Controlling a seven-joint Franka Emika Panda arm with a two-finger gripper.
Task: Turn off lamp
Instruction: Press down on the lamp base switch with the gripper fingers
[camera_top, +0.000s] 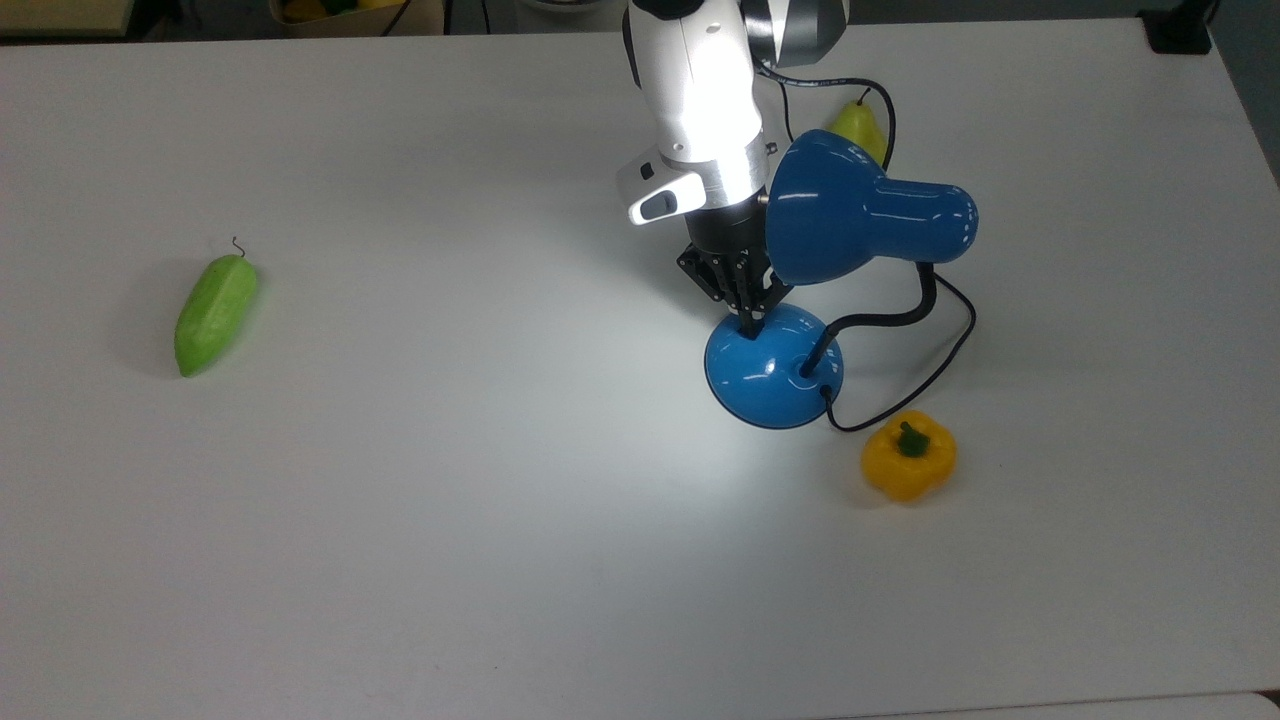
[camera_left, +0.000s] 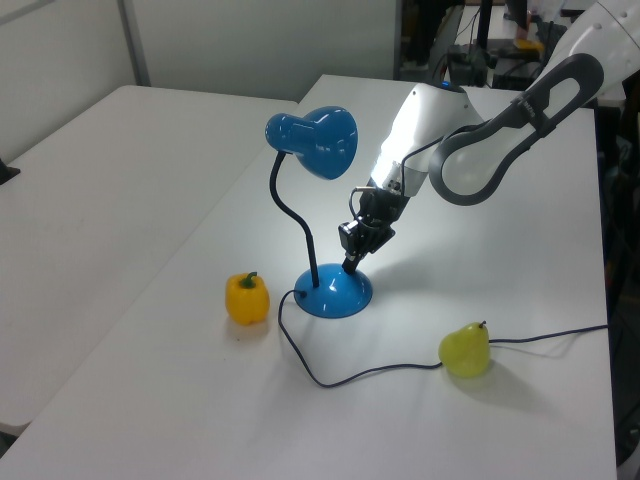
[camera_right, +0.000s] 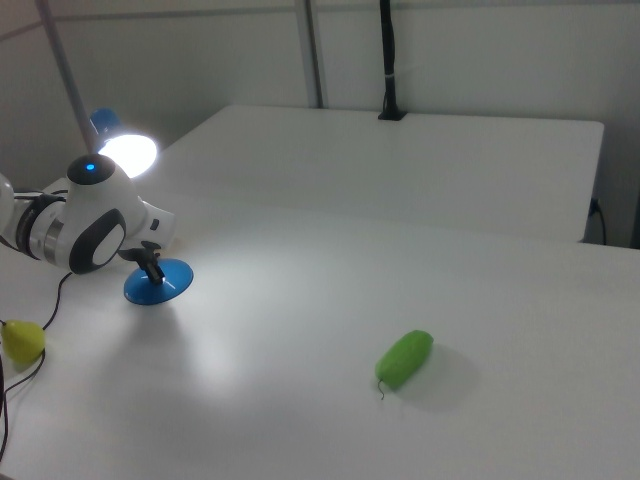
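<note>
Spanning all views, white table (camera_top: 400, 560). Lamp (camera_top: 775, 365) at mid-table, lit, between yellow pepper (camera_top: 908, 456) and pear (camera_left: 465, 350); green gourd (camera_top: 215, 312) well apart. Gripper (camera_top: 748, 322) with fingers pinched narrow, holding nothing, tip at base's upper slope. Step in hand: pressing switch. Next move, likely: opening the gripper. Right view shows glowing shade mouth (camera_right: 128, 152); top view shows shade's blue back.

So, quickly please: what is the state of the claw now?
Claw: closed, holding nothing, tip on the lamp base.
</note>
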